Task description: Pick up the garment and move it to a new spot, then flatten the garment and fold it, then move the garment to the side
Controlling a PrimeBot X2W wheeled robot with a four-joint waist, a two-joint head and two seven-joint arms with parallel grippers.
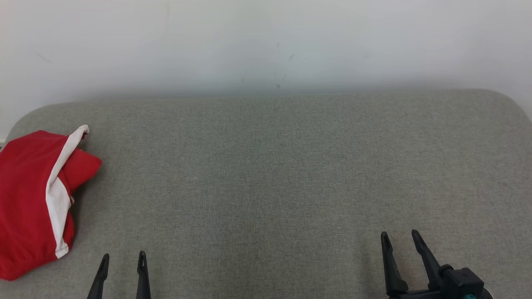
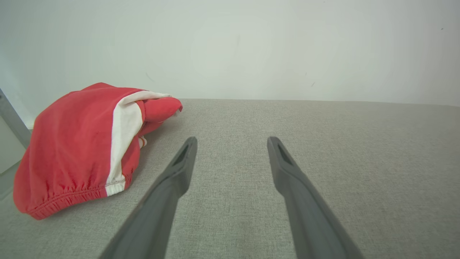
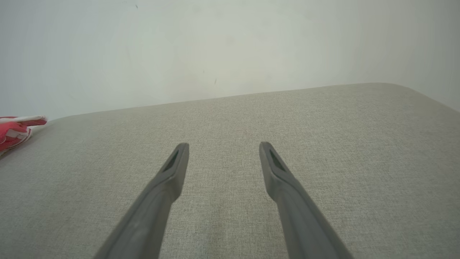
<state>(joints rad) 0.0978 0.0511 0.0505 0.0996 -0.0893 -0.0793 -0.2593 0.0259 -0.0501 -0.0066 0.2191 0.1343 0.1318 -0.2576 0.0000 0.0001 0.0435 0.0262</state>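
the garment (image 1: pixel 29 199), red with a white stripe (image 1: pixel 56 195) running down it, lay bunched in a loose heap at the far left end of the grey fabric surface (image 1: pixel 266 174), partly cut off by the left edge of the head view. in the left wrist view its gathered elastic hem (image 2: pixel 68 201) faced the camera and rested on the cloth, and a small red fold stuck out from the top of the heap toward the right.

the left gripper (image 1: pixel 123 255) sat at the lower left of the head view, near the garment but apart from it, a strip of bare grey cloth between the two. its fingers (image 2: pixel 169 187) were released, spread wide with nothing between them, and pointed toward the wall, with the heap off to their left.

the right gripper (image 1: pixel 400 233) was at the lower right of the head view, well apart from the garment. its fingers (image 3: pixel 161 194) were released too, spread and empty, above bare fabric. in the right wrist view only a corner of the red and white cloth showed at the left edge. the far right corner of the surface was rounded.
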